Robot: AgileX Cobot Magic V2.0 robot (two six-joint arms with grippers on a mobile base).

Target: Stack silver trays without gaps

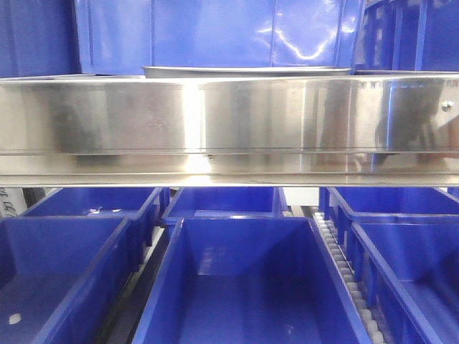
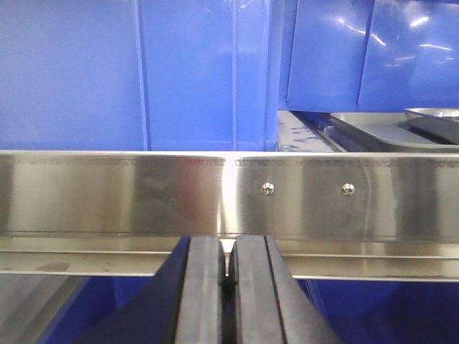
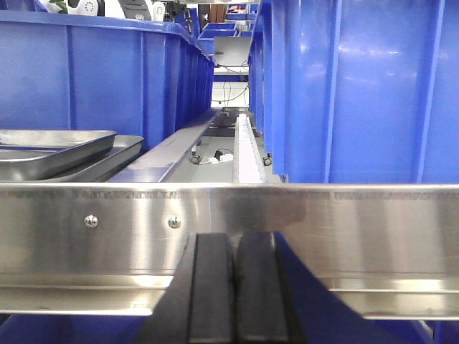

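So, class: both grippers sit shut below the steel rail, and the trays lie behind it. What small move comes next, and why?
Probably raise the right gripper above the shelf rail and open it. The upper silver tray seems to rest askew on the lower silver tray, so it likely needs reseating; the rail blocks a straight reach.

Bright, even overhead light. Hard white glare streaks down the brushed-steel shelf rail (image 1: 229,125) and the glossy blue bins (image 1: 247,36); nearby gripper fingers (image 2: 204,294) look soft.
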